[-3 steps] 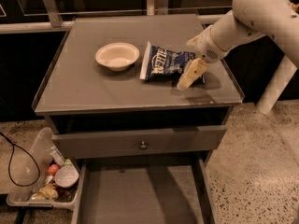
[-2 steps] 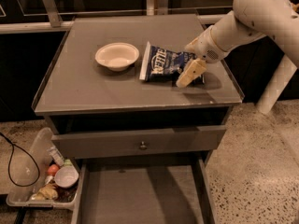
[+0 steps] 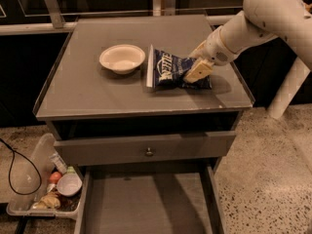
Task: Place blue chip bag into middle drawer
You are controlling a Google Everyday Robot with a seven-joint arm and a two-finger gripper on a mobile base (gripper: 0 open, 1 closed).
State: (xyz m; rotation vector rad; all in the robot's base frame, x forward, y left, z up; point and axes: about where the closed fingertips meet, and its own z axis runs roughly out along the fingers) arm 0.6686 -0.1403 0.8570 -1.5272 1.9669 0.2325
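Bowl [image 3: 122, 58] sits left on the cabinet top [image 3: 78, 84], blue chip bag [image 3: 169, 68] just beside it, lying flat as before. Gripper [image 3: 194, 67] stays at the bag's right end; we cannot tell whether it grips. Below, we see the middle drawer [image 3: 146, 204] pulled open.

The white arm [image 3: 258, 14] slants in from upper right, its hand [image 3: 196, 71] angled down and leftward.

Blue chip bag [image 3: 169, 70] lying flat on the counter [image 3: 87, 92], near its right edge. Gripper [image 3: 195, 72] at the bag's right end, touching it. Cream bowl [image 3: 122, 58] just beside the bag, toward the left edge. Below the front edge, middle drawer [image 3: 146, 206] pulled open, grey floor showing.
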